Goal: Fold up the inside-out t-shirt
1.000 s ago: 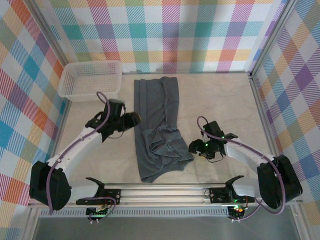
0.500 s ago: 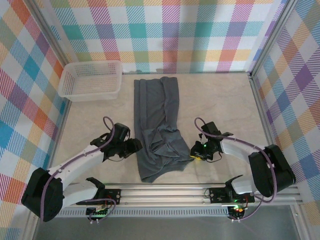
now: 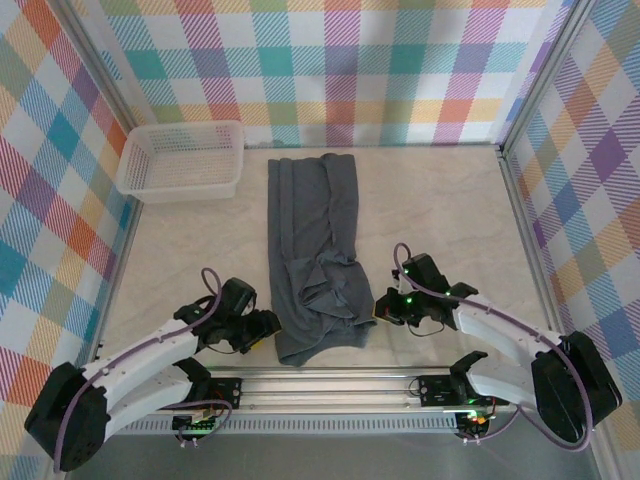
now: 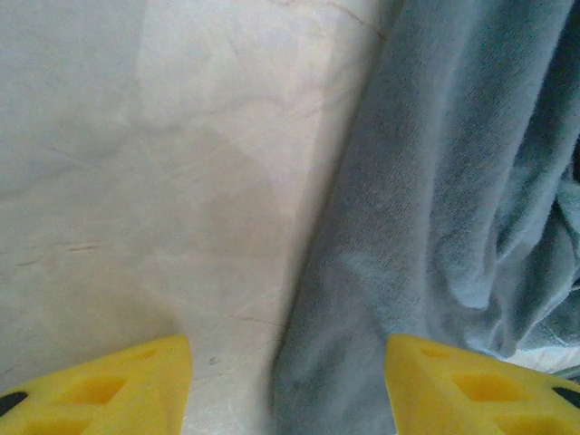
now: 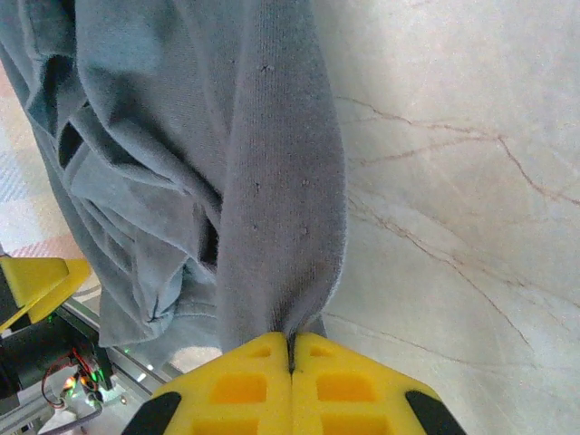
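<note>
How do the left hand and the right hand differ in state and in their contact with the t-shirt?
The left hand is open, its tips on either side of the edge of the t-shirt; the right hand is shut, pinching the cloth. The left hand is at the shirt's left side, the right hand at its right. Both are yellow-tipped.

Slate-grey t-shirt lying lengthwise mid-table, near end rumpled.
</note>
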{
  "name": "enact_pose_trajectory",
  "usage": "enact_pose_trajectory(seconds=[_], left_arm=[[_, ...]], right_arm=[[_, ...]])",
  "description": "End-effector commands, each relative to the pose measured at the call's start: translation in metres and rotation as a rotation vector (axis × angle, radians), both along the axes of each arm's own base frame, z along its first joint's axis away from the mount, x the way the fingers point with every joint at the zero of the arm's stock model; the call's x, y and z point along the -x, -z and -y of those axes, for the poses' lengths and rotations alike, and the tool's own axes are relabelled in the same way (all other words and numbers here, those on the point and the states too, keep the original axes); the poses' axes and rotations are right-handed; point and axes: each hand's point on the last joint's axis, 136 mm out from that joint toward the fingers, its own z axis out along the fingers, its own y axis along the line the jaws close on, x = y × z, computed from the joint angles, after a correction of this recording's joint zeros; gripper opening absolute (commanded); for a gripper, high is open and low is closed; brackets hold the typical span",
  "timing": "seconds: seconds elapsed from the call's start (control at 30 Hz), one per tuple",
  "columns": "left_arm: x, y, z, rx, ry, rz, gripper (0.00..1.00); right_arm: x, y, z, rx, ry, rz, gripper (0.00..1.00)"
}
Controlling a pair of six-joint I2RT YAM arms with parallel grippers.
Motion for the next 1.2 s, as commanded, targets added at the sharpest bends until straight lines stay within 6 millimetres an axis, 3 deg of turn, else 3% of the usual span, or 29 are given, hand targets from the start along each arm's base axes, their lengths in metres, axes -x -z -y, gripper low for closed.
enact_pose_trajectory(seconds=[0.0, 0.1, 0.27, 0.33, 0.47, 0.6, 0.67, 0.8, 0.93, 1.07, 1.17], left_arm=[[-0.011, -0.011, 0.032, 0.115, 0.059, 0.034, 0.56], [-0.008, -0.007, 0.043, 0.109, 0.100, 0.014, 0.50], [-0.007, -0.009, 0.048, 0.119, 0.108, 0.015, 0.29], [-0.008, -0.014, 0.050, 0.129, 0.106, 0.023, 0.27], [-0.007, -0.011, 0.041, 0.088, 0.092, 0.024, 0.19], [0.005, 0.003, 0.019, -0.019, 0.060, -0.036, 0.00], [0.013, 0.006, 0.007, -0.072, 0.056, -0.061, 0.00], [0.031, 0.002, 0.003, -0.052, 0.045, -0.059, 0.00], [0.037, -0.011, 0.005, 0.018, 0.011, -0.021, 0.00], [0.027, -0.032, 0.004, 0.017, -0.008, 0.042, 0.00], [0.013, -0.049, 0.005, 0.005, -0.021, 0.087, 0.00]], right_arm=[[0.006, 0.003, -0.001, -0.010, 0.016, -0.046, 0.00], [0.005, 0.004, -0.002, -0.008, 0.018, -0.053, 0.00], [0.006, 0.007, -0.002, 0.007, 0.014, -0.066, 0.00], [0.007, 0.008, -0.001, 0.010, 0.015, -0.071, 0.00], [0.007, 0.008, -0.001, 0.015, 0.019, -0.072, 0.00], [0.010, 0.011, 0.004, 0.036, 0.040, -0.086, 0.00], [0.019, 0.015, 0.006, 0.050, 0.033, -0.105, 0.00], [0.055, 0.023, 0.013, 0.075, -0.002, -0.143, 0.00], [0.072, 0.003, 0.011, 0.053, -0.029, -0.106, 0.00], [0.070, -0.021, 0.005, 0.003, -0.021, -0.069, 0.00], [0.053, -0.048, -0.003, -0.016, -0.012, 0.011, 0.00]])
